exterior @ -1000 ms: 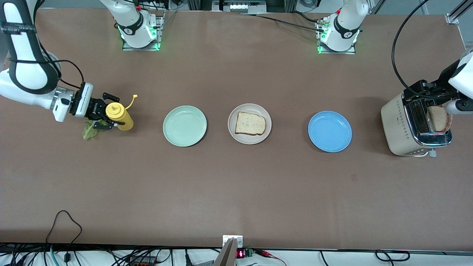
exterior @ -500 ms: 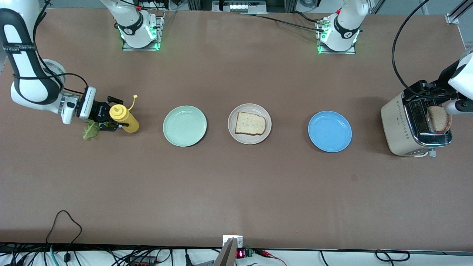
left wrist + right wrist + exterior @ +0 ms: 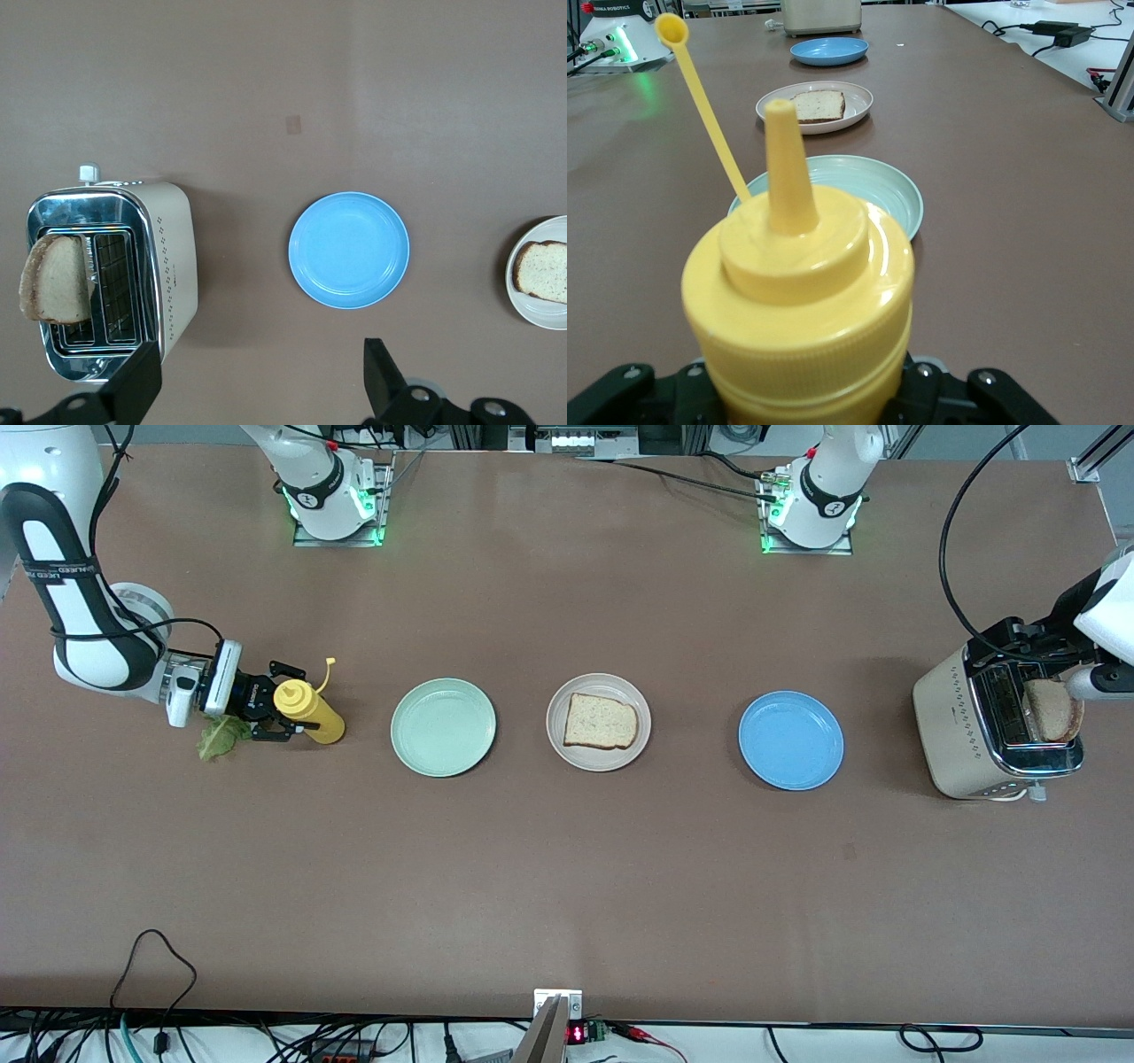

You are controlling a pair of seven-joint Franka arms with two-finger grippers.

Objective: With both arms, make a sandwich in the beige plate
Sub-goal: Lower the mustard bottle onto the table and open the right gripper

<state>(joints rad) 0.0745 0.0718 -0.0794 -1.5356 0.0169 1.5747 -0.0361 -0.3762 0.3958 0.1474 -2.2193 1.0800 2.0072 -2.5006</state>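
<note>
Front view, mid-row: mint-green plate [image 3: 443, 727], beige plate [image 3: 598, 722] at frame centre carrying one bread slice [image 3: 601, 721], blue plate [image 3: 790, 740]. Toaster [image 3: 997, 722] at right edge, second bread slice [image 3: 1053, 709] sticking out of its slot. Left gripper [image 3: 261, 385] hangs over the table by the toaster, fingers spread, empty. Right gripper [image 3: 276, 713] at mid-left pinches a tilted yellow squeeze bottle [image 3: 308, 713]. Lettuce leaf [image 3: 220, 737] lies on the table under it.

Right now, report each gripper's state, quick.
Left gripper: open, holding nothing, over the toaster.
Right gripper: shut on the yellow squeeze bottle, cap off, beside the lettuce leaf.
</note>
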